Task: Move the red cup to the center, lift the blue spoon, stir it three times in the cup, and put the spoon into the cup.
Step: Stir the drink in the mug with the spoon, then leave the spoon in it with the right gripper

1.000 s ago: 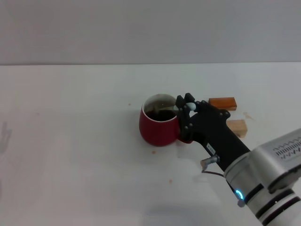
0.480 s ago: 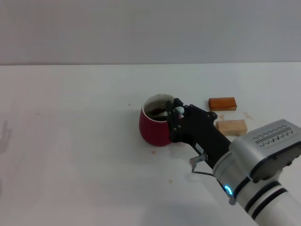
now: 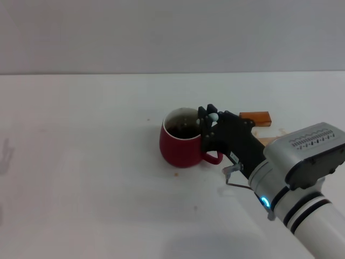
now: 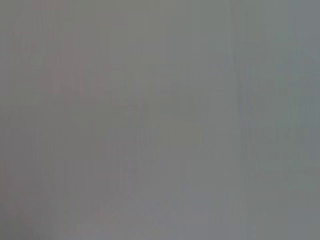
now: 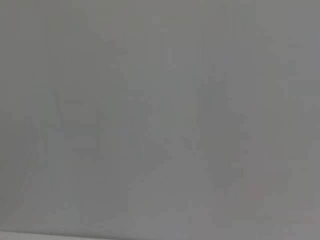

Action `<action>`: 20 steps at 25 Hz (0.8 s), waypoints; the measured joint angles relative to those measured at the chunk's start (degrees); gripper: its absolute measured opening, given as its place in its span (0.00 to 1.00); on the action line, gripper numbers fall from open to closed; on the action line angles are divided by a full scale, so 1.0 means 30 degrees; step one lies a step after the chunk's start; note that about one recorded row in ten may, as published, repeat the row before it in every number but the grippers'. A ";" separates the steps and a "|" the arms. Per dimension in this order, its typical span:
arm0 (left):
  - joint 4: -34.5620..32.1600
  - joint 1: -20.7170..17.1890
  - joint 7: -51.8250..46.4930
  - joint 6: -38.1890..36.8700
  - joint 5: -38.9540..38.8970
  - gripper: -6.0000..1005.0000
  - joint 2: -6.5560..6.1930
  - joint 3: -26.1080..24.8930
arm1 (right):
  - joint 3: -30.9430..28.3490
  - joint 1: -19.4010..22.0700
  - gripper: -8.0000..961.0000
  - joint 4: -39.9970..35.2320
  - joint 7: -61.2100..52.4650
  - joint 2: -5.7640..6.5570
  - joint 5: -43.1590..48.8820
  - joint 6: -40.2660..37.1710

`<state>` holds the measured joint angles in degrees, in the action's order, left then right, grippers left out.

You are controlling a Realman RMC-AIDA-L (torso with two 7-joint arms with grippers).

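The red cup (image 3: 180,147) stands near the middle of the white table (image 3: 81,178) in the head view, with dark liquid inside and its handle toward the right. My right gripper (image 3: 209,120) is at the cup's right rim, shut on the spoon (image 3: 213,116), whose pale handle end shows between the fingers. The spoon's bowl is hidden in the cup. My left gripper is out of view. Both wrist views show only plain grey.
An orange-brown wooden block (image 3: 255,117) lies right of the cup, partly behind my right arm. A tan wooden block (image 3: 268,141) lies nearer, mostly hidden by the arm. Small brown specks dot the table near the cup.
My right gripper with the spoon swung left over the cup half a second ago, then back right and a little farther away. The cup stays in place.
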<state>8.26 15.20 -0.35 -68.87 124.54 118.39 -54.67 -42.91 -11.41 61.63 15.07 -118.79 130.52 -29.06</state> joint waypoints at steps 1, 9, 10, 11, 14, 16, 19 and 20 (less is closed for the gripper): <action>0.0000 -0.0001 0.0000 0.0010 -0.0001 0.84 0.0001 0.0000 | -0.0095 0.0032 0.15 0.0025 0.0000 0.0012 0.0004 0.0008; 0.0001 0.0002 0.0000 0.0068 0.0000 0.84 0.0000 0.0000 | -0.0154 0.1000 0.15 0.1225 0.0034 0.0097 0.0420 0.0956; 0.0001 0.0002 0.0000 0.0070 0.0000 0.84 0.0000 0.0000 | -0.0122 0.1181 0.15 0.1373 0.0035 0.0094 0.0565 0.1091; 0.0003 0.0001 -0.0001 0.0077 0.0001 0.84 0.0000 0.0000 | -0.0105 0.1311 0.15 0.1489 0.0037 0.0082 0.0669 0.1226; 0.0002 0.0000 0.0000 0.0084 0.0000 0.84 0.0000 0.0000 | -0.0096 0.1502 0.15 0.1737 0.0041 0.0027 0.0854 0.1719; 0.0002 0.0001 0.0000 0.0084 0.0000 0.84 0.0000 0.0000 | -0.0079 0.1431 0.15 0.1770 0.0044 0.0019 0.0863 0.1912; 0.0011 0.0001 0.0000 0.0086 0.0000 0.84 0.0000 0.0000 | -0.0034 0.1103 0.15 0.1739 0.0045 -0.0004 0.0866 0.1951; 0.0018 0.0001 0.0000 0.0085 0.0000 0.84 0.0000 0.0000 | -0.0031 0.0927 0.15 0.1686 0.0043 -0.0005 0.0862 0.1951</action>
<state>8.31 15.20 -0.35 -68.62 124.54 118.38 -54.67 -43.00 -8.62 66.69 15.20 -118.80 133.10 -23.20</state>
